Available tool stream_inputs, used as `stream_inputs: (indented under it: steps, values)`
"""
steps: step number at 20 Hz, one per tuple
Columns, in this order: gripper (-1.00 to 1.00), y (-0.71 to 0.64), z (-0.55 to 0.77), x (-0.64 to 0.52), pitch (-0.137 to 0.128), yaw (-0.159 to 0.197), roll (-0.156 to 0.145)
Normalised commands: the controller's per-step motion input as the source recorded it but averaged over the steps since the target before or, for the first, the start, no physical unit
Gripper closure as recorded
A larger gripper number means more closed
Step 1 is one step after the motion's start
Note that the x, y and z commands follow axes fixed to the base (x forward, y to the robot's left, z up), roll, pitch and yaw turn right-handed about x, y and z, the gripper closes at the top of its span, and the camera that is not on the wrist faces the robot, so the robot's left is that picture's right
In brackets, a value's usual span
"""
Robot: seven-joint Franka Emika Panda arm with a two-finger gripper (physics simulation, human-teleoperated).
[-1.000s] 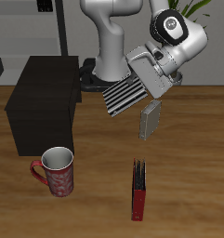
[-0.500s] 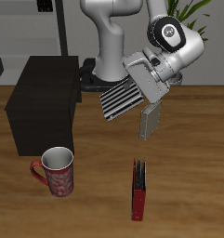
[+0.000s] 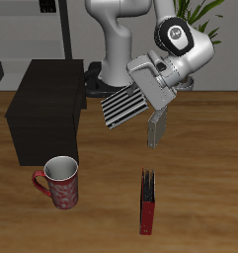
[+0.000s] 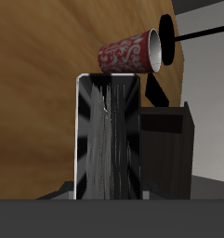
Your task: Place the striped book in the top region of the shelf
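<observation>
My gripper point(image 3: 142, 96) is shut on the striped book point(image 3: 123, 105) and holds it tilted in the air above the table, beside the shelf and about level with its top. The shelf point(image 3: 46, 104) is a large dark boxy cabinet standing toward the back of the table. In the wrist view the striped book point(image 4: 106, 139) fills the middle, with the shelf point(image 4: 165, 153) beside it. My fingertips show on both sides of the book.
A plain grey book point(image 3: 157, 127) stands upright just beyond the gripper. A red book point(image 3: 147, 201) stands near the table's front edge. A red patterned mug point(image 3: 59, 183) sits in front of the shelf and also shows in the wrist view point(image 4: 130, 50).
My gripper has carried the striped book slightly down and toward the shelf. The grey book has shifted a little; the other things have not moved.
</observation>
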Motion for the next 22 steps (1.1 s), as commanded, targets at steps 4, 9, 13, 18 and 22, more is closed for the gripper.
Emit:
stream_inputs:
  steps: [4, 9, 13, 18, 22]
  values:
    - [1.0, -0.19, -0.1, 0.06, 0.021, -0.008, -0.02]
    - [1.0, -0.17, -0.13, 0.07, 0.035, -0.024, -0.029]
    - [1.0, -0.09, -0.09, -0.15, -0.01, -0.033, -0.018]
    - [1.0, 0.18, 0.07, -0.16, 0.025, -0.039, 0.044]
    - [1.0, -0.07, 0.01, -0.05, -0.001, -0.022, -0.012]
